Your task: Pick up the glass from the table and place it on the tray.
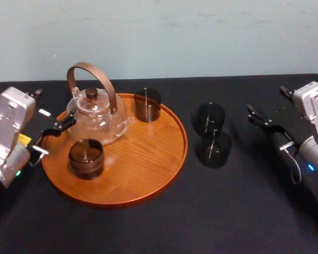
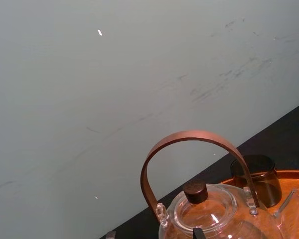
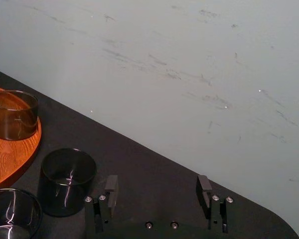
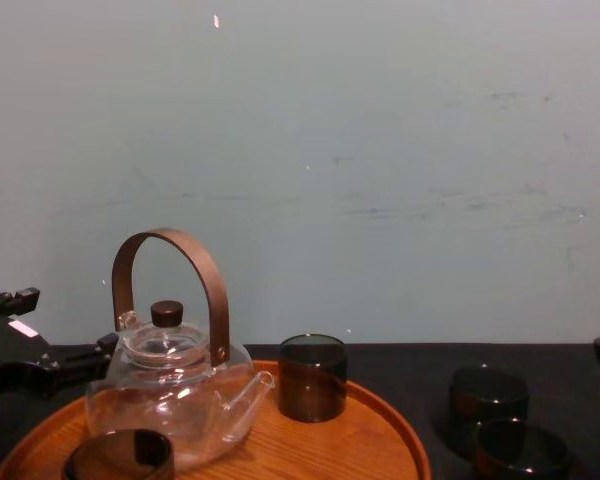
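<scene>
Glass, for transfer: two alike, rear glass (image 1: 210,117) and front glass (image 1: 213,148); short, dark smoked, straight-walled tumblers, upright with mouths open. Location: on the table (image 1: 244,211), right of the tray (image 1: 148,180) and off its rim, between it and the right gripper (image 1: 270,104). The pair stand very close together; whether they touch cannot be told.

Handling (judged): light, rigid, thin-walled, smooth and likely slippery, breakable if knocked or squeezed hard. Hold: across the wall near the rim, one finger inside and one outside, on the side away from the neighbouring glass. A span across the full width risks nudging the other one. Moderate grip; keep upright.

Right gripper: low over the table, right of both glasses and apart from them; fingers (image 3: 111,186) spread wide, nothing between them. Best placed for the pick.

Left gripper (image 1: 50,109): at the tray's left edge, just beside the teapot (image 1: 95,114); fingers apart, empty, idle.

Tray contents: the glass teapot with brown hoop handle at back left; one tumbler at the back (image 1: 147,104), one at front left (image 1: 86,157). Bare wood at the front and right looks a fair landing spot
</scene>
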`<state>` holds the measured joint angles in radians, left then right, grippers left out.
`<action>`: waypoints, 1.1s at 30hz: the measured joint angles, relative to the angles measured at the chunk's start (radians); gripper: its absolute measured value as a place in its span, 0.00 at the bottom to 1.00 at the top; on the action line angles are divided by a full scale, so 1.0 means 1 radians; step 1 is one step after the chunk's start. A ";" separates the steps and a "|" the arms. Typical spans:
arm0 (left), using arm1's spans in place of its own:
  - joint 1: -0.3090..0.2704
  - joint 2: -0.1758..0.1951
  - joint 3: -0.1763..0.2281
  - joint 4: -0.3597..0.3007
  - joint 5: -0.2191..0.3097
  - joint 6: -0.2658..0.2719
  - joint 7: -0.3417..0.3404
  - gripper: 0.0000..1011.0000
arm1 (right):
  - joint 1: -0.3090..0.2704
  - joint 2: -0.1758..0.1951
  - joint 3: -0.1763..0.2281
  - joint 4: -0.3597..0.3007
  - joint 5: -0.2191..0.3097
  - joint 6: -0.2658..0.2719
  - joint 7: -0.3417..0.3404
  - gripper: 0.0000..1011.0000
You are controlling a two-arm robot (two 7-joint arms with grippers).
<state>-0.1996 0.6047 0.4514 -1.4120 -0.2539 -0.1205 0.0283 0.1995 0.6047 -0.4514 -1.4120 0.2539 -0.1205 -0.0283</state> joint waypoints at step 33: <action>0.000 0.000 0.000 0.000 0.000 0.000 0.000 0.99 | -0.049 0.004 0.046 -0.058 0.032 0.004 0.042 0.99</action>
<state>-0.1995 0.6047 0.4514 -1.4120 -0.2539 -0.1205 0.0283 0.1509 0.6082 -0.4051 -1.4702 0.2863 -0.1167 0.0141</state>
